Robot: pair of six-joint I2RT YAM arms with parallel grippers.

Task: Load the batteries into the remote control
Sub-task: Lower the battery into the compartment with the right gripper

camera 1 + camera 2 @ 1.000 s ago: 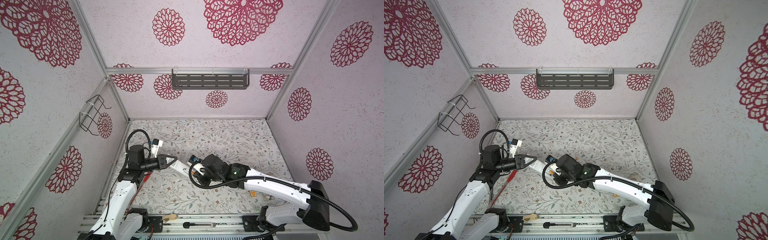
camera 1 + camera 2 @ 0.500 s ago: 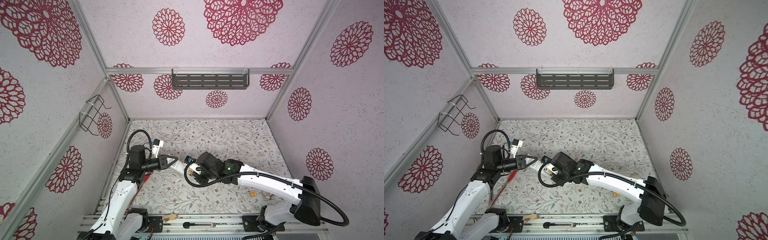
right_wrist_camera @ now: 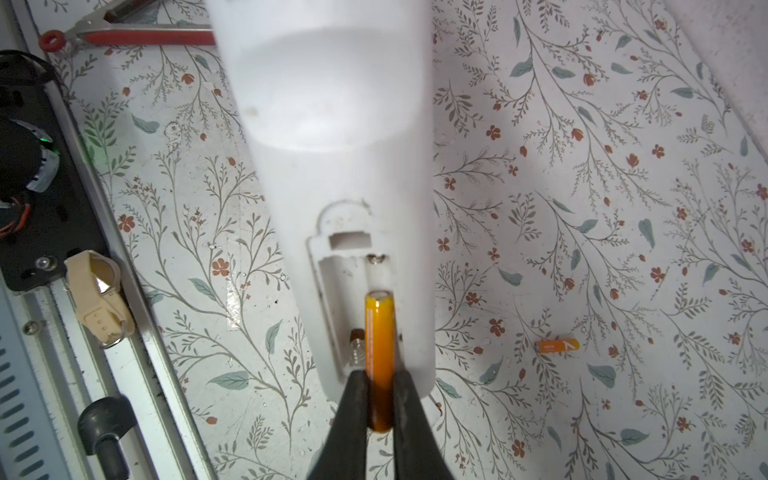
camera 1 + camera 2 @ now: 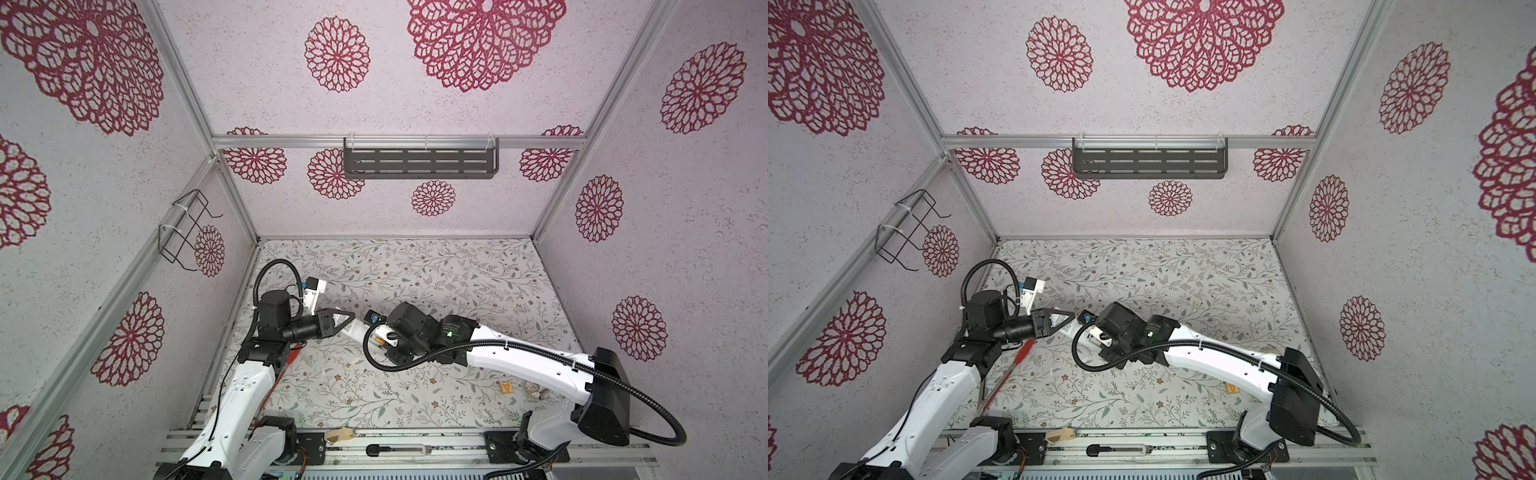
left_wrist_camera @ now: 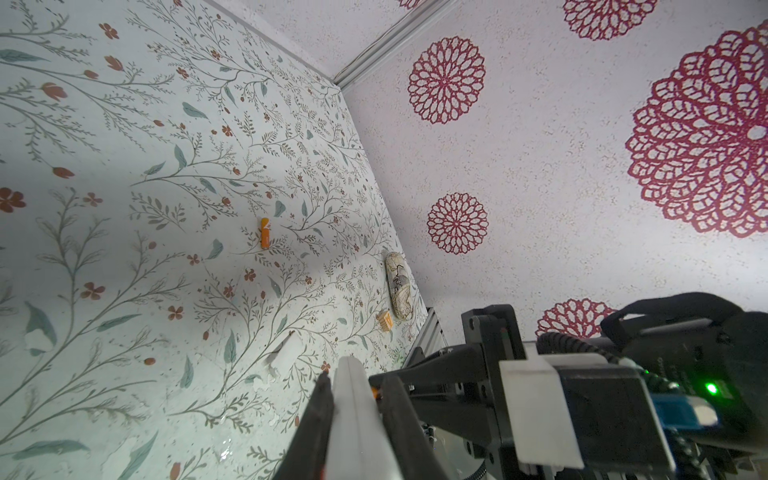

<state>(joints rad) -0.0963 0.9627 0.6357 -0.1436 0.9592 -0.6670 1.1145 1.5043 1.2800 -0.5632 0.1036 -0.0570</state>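
Orange and glossy, the battery (image 3: 379, 353) is likely light, rigid and slippery, so it can roll or squirt out of a pinch. Your right gripper (image 3: 379, 376) is closed on its rear half, and that is probably the right place, since the nose is free to lead. The nose lies in one channel of the remote's (image 3: 332, 166) open compartment (image 3: 353, 282). The channel beside it is empty, with a spring (image 3: 356, 347) at its near end.

White plastic, the remote should be stiff and light, but smooth. Your left gripper (image 5: 353, 382) is clamped across its long edges at the end away from the compartment and holds it clear of the table (image 3: 582, 208). Any push at the compartment works on a long lever, so expect it to pivot or slip in that grip. Press gently.

Mind the compartment's end wall right at your fingertips, and the metal contact ahead of the battery's nose. The channel walls leave little side room for the jaws.

Around the remote the table is mostly bare. The second battery (image 3: 557, 345) lies well off to one side of it, and a red-handled tool (image 3: 145, 37) lies past its held end.
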